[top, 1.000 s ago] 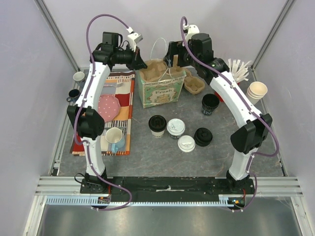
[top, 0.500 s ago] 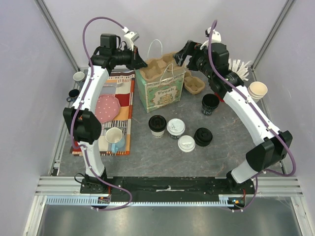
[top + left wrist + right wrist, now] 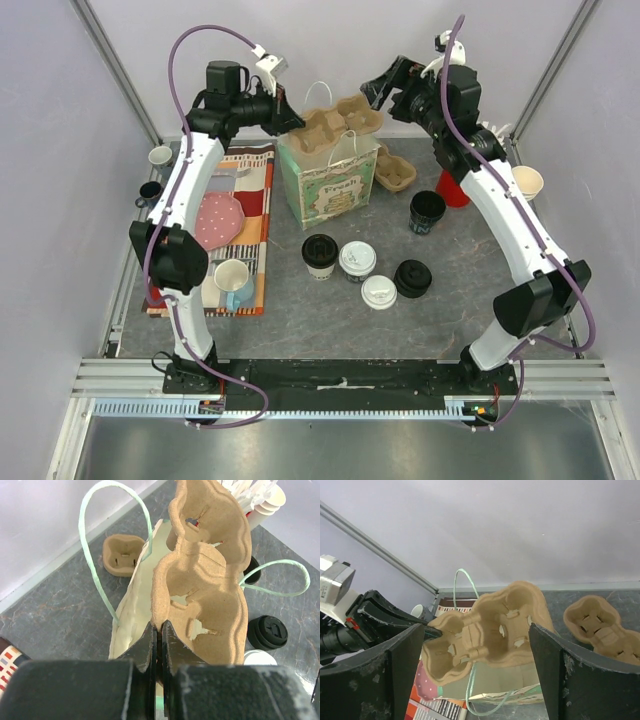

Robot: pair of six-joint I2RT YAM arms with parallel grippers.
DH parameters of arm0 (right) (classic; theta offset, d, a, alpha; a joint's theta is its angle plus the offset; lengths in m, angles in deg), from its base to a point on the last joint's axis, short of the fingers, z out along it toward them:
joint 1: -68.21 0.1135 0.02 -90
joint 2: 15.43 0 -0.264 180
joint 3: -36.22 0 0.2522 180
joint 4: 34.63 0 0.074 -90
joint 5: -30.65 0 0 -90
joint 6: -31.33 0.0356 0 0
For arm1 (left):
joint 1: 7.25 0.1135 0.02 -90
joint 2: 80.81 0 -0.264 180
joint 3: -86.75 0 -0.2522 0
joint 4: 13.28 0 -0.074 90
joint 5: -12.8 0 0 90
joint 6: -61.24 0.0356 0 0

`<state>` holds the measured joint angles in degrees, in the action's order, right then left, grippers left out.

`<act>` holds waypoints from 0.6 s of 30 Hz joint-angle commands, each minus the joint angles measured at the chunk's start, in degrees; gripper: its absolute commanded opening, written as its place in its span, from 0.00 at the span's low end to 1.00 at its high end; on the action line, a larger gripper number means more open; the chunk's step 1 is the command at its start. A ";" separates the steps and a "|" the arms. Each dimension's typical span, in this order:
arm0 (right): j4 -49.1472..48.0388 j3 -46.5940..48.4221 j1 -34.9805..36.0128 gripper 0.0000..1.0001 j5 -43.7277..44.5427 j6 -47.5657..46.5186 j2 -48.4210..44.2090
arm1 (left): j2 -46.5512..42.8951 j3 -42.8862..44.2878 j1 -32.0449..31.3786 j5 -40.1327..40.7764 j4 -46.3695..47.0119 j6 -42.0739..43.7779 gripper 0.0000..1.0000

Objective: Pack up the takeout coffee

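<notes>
Your left gripper (image 3: 159, 630) was pinched shut on one edge of the cardboard cup carrier (image 3: 338, 122), holding it above the paper bag (image 3: 328, 190). Your right gripper (image 3: 384, 92) stood wide open with nothing in it, close by the carrier's other end. One takeout coffee (image 3: 357, 258) and a second takeout coffee (image 3: 379, 291) sat upright, near each other on the worktop (image 3: 300, 310) in front of the bag, well apart from both grippers.

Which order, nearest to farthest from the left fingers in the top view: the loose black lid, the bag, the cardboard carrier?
1. Carrier: pinched by the left fingers, above the bag.
2. Bag: just beneath, back centre.
3. Black lid: on the table, front right.
</notes>
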<state>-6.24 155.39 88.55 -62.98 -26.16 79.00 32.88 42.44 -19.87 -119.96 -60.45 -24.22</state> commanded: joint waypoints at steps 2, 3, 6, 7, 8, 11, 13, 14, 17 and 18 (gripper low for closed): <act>-0.40 4.88 2.07 0.90 2.59 -3.40 2.66 | -2.15 2.09 0.32 -2.41 3.70 -3.39 0.02; 0.48 6.90 2.60 0.89 1.89 -5.07 4.17 | -2.76 1.30 0.14 -2.06 3.70 -3.13 0.02; 6.97 18.66 5.23 0.87 6.77 -10.00 10.84 | -4.52 -0.90 0.05 -0.14 3.09 -0.85 0.02; 10.38 24.53 5.33 0.86 8.37 -10.27 12.43 | -4.88 -2.38 0.14 0.57 3.00 -0.84 0.02; 11.63 26.59 5.33 0.84 9.60 -10.45 14.79 | -5.23 -3.27 0.14 1.10 2.91 -1.10 0.02; 13.75 29.07 5.50 0.73 10.06 -11.94 17.09 | -6.72 -6.35 -0.38 0.84 2.56 0.37 0.02; 19.42 31.60 6.81 0.70 11.10 -14.30 18.06 | -8.04 -7.40 -0.82 1.80 1.59 0.74 0.02; 21.47 32.31 7.52 0.70 11.46 -15.36 18.68 | -8.65 -7.76 -1.00 2.33 1.42 1.17 0.02; 24.83 30.39 9.98 0.73 8.24 -17.92 17.81 | -10.76 -10.21 -1.26 4.60 2.55 2.23 0.02; 24.83 29.34 10.51 0.73 7.60 -18.18 17.54 | -11.03 -11.09 -1.35 5.23 2.99 2.41 0.02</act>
<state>11.77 184.57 95.59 -53.52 -39.66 97.18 27.00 33.06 -20.59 -117.62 -59.94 -24.51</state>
